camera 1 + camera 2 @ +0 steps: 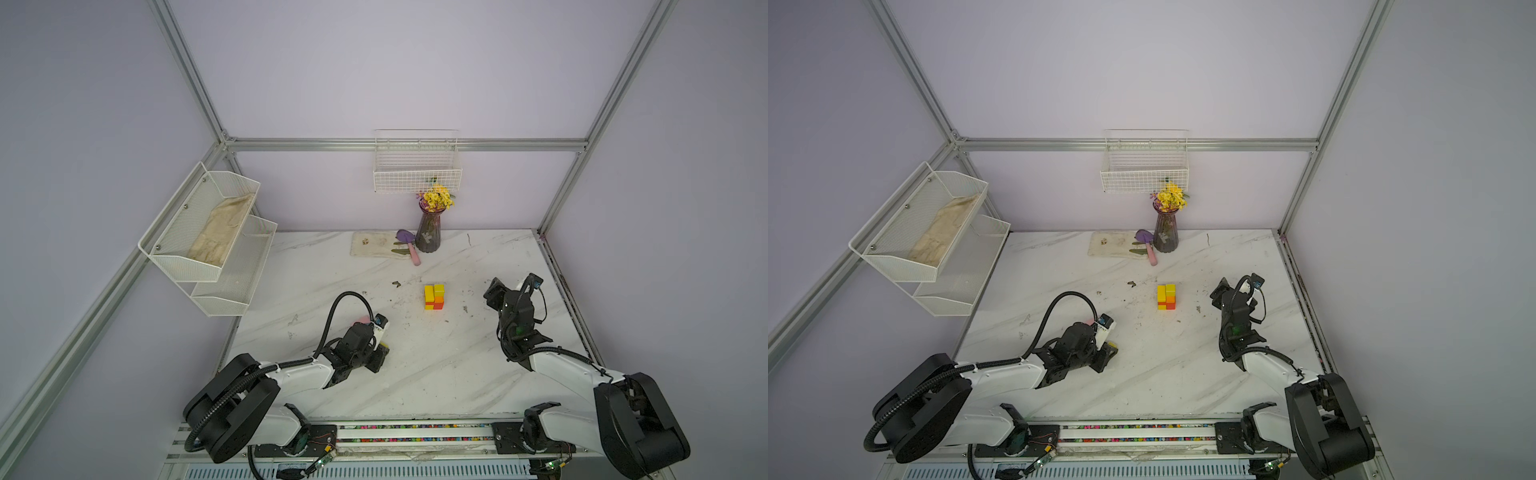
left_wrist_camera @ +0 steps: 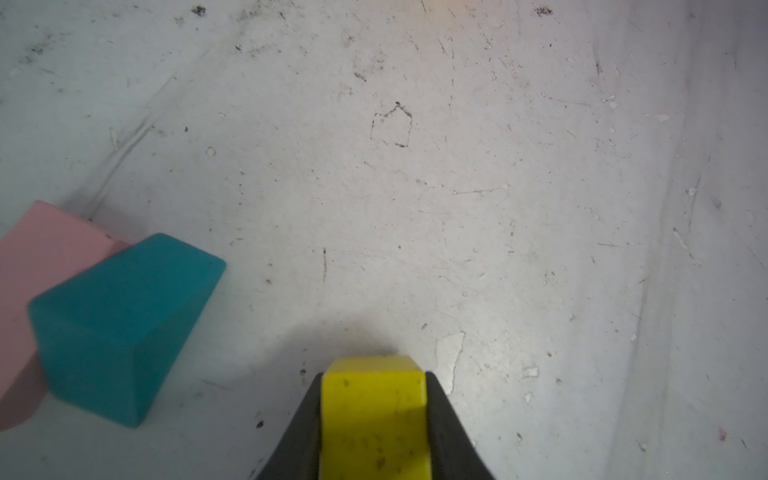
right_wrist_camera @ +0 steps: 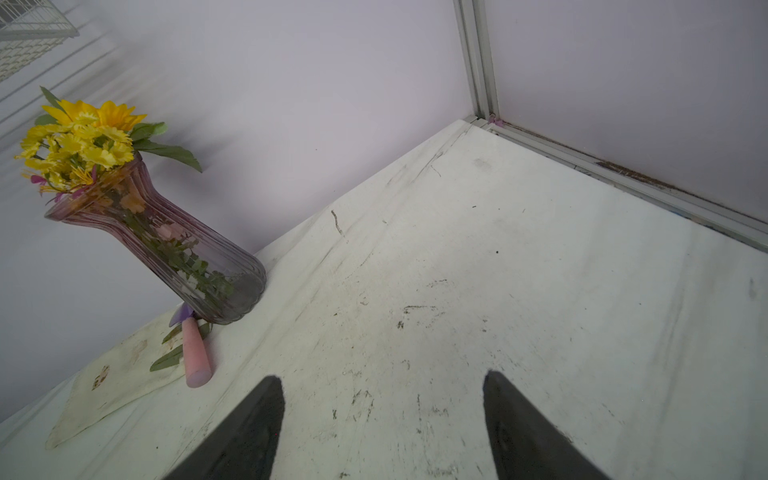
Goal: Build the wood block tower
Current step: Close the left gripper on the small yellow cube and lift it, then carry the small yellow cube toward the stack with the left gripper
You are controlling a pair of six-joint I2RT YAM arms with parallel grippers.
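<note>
- Nearest us, both arms rise from a rail along the front edge of the surface (image 1: 415,374). The left arm (image 1: 291,372) reaches low and forward, its wrist bent down over the near left part.
- The left pincer (image 2: 374,374) is clamped on a yellow block (image 2: 374,419), with its dark fingers (image 2: 303,436) pressed to both side faces. In both top views only a sliver of yellow shows under the wrist. We cannot tell whether the block is lifted.
- Just beside that pincer, a teal house-shaped piece (image 2: 124,324) lies on its side. It hides part of a pink block (image 2: 45,249) behind it.
- Farther in, the tower (image 1: 434,297) (image 1: 1166,297) stands mid-surface between the arms, well apart from both pincers. It is a low stack of yellow blocks over orange ones.
- The right arm (image 1: 561,365) stands with its elbow raised. The right pincer (image 3: 382,376) (image 1: 494,291) has its fingers wide apart above scuffed surface, aimed toward the far right corner.
- Near the back wall, a purple glass vase (image 1: 428,235) (image 3: 187,257) holds yellow flowers (image 1: 436,197). A trowel (image 3: 195,357) with a pink handle lies at its foot, partly on a stained cloth (image 1: 374,244).
- The surface is white and marble-veined, with dark specks and scratches.
- Lilac walls sit in an aluminium frame. A wire basket (image 1: 417,166) hangs on the back wall above the vase, and a two-tier mesh shelf (image 1: 178,232) on the left wall holds a beige cloth.
</note>
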